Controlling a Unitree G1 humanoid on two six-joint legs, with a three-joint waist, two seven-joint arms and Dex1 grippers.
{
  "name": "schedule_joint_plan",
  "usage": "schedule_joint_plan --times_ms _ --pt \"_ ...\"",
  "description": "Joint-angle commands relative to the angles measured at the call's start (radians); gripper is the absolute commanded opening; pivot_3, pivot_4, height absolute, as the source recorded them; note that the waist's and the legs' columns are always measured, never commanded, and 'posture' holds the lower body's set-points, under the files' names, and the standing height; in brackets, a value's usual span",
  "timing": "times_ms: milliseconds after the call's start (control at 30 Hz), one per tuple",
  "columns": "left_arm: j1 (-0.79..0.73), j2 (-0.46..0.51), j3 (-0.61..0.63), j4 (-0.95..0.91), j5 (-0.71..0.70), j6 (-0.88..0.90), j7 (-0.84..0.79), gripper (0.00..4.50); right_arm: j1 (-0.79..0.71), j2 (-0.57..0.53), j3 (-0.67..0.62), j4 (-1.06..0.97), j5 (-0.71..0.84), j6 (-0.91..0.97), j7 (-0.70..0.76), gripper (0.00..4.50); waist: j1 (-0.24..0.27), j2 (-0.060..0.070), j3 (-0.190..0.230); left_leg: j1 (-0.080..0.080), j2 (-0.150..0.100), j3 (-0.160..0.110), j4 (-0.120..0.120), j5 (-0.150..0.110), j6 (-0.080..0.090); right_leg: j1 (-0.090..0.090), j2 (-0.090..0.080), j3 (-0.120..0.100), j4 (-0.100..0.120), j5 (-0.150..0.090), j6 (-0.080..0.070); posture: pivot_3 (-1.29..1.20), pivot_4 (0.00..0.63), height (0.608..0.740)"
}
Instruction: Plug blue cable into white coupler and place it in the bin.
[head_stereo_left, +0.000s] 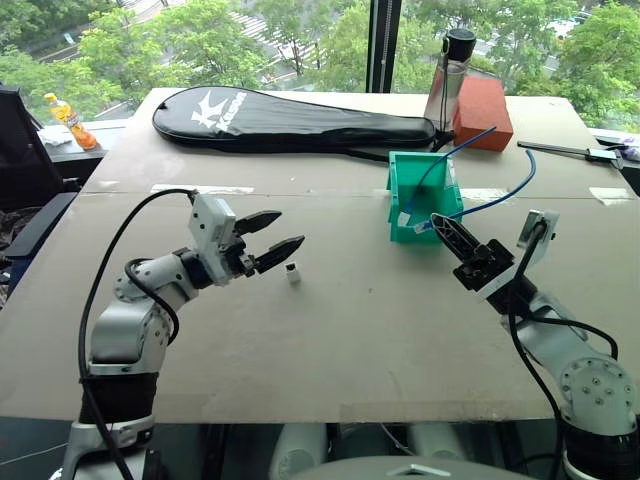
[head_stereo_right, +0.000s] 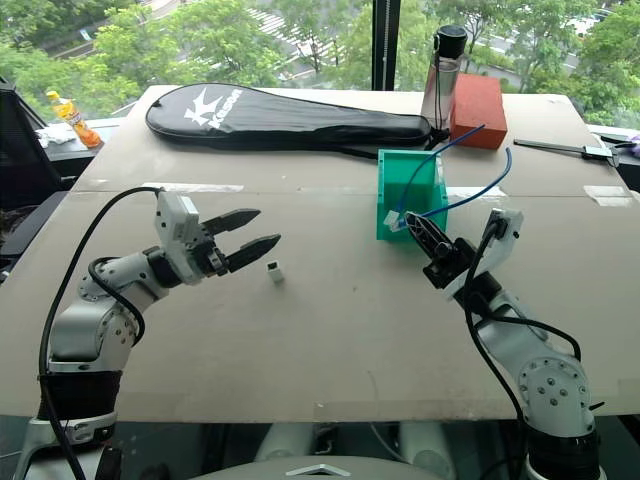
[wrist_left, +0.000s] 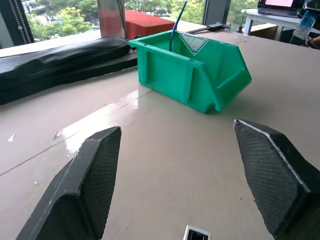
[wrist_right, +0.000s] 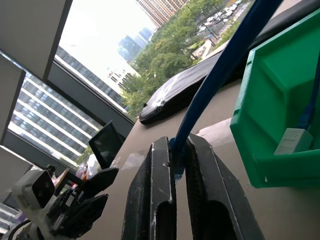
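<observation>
White coupler (head_stereo_left: 293, 273) sits alone on the desk (head_stereo_left: 330, 340), out in the middle and toward the left side, just past the tips of the left end effector (head_stereo_left: 280, 240). That end effector points level with its two black fingers spread apart and empty; the coupler lies just beside its lower fingertip, so the left arm is plainly the nearer one. The right end effector (head_stereo_left: 442, 225) is pressed together on the blue cable (head_stereo_left: 500, 195), which arcs from the grip up toward the far right. The bin (head_stereo_left: 420, 200) stands just beyond the right end effector, toward the far edge, with another blue cable and a white block inside it. Bare desk lies between coupler and cable. A black racket case (head_stereo_left: 290, 120), a bottle (head_stereo_left: 450, 85) and a red block (head_stereo_left: 485, 110) line the far edge, close together.
</observation>
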Motion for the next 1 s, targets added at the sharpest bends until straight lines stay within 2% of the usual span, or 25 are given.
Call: schedule_joint_plan --times_ms 33,200,433,700,1000 --pt "0.05 0.017 0.007 -0.025 0.003 -0.029 -0.032 3.66 -0.025 0.009 0.003 0.007 -0.005 0.003 0.042 0.0 -0.004 0.0 0.0 0.0 0.0 0.0 0.0 0.0 0.0 0.0 0.0 0.0 0.0 0.0 0.0 0.0 0.15 0.74" --pt "0.092 0.001 -0.045 0.013 0.049 -0.073 -0.053 3.66 -0.032 0.008 0.007 0.016 -0.012 0.015 0.063 0.0 -0.001 0.0 0.0 0.0 0.0 -0.002 0.0 0.0 0.0 0.0 0.0 -0.002 0.001 0.0 0.0 0.0 0.15 0.74" --pt "0.055 -0.035 -0.1 0.15 0.149 -0.19 -0.028 3.66 -0.008 0.0 -0.002 -0.012 -0.03 0.025 0.069 0.0 -0.002 0.0 0.0 -0.001 0.0 -0.001 0.0 0.0 0.0 0.0 0.0 -0.001 0.0 0.0 0.0 0.0 0.15 0.74" --pt "-0.001 -0.065 -0.132 0.25 0.186 -0.261 -0.039 3.66 0.029 -0.009 -0.011 -0.054 -0.031 0.019 0.057 0.0 -0.004 0.0 0.0 -0.001 0.0 -0.002 0.0 0.0 0.0 0.0 0.0 -0.002 0.0 0.0 0.0 0.0 0.15 0.74" --pt "-0.038 -0.044 -0.135 0.352 0.209 -0.335 -0.09 3.66 0.053 -0.02 -0.026 -0.083 -0.022 0.016 0.04 0.0 -0.008 0.0 0.0 -0.001 0.001 -0.001 0.0 0.0 0.0 0.0 0.0 -0.002 0.0 0.0 0.0 0.0 0.15 0.74"
